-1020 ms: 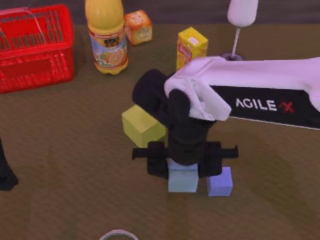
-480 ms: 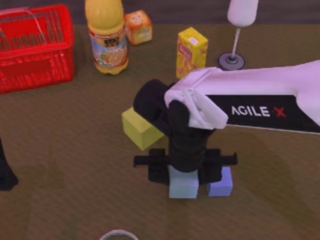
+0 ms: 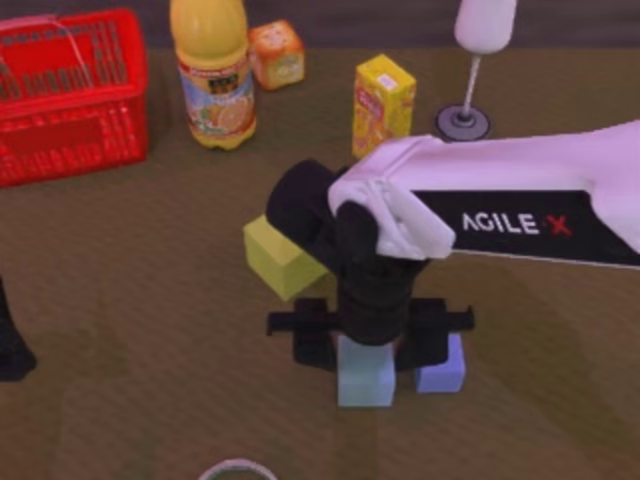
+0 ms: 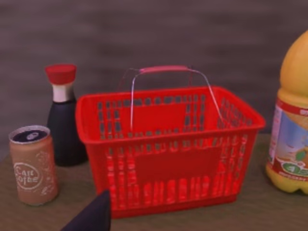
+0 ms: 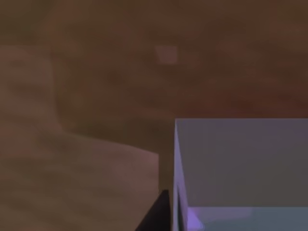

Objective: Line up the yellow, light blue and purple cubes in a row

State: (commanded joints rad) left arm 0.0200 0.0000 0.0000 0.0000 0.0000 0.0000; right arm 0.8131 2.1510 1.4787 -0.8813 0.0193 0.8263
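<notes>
My right gripper (image 3: 368,345) is low over the table's middle front, shut on the light blue cube (image 3: 366,380), which shows just below the black wrist. The small purple cube (image 3: 445,370) sits right beside it on the right, partly under the gripper's black body. The larger yellow cube (image 3: 278,257) lies up and to the left, its right side hidden by the arm. In the right wrist view a pale bluish-purple cube face (image 5: 240,161) sits next to one dark fingertip (image 5: 159,214). My left arm (image 3: 10,350) is parked at the left edge.
A red basket (image 3: 70,95) stands at the back left, with a juice bottle (image 3: 212,75), an orange box (image 3: 277,55), a yellow carton (image 3: 383,95) and a wine glass (image 3: 465,120) along the back. A can (image 4: 32,163) and a dark bottle (image 4: 62,120) stand beside the basket (image 4: 168,144).
My right gripper has carried the light blue cube slightly toward the front edge and lower, ending close beside the purple cube. It has barely moved in the last half second.
</notes>
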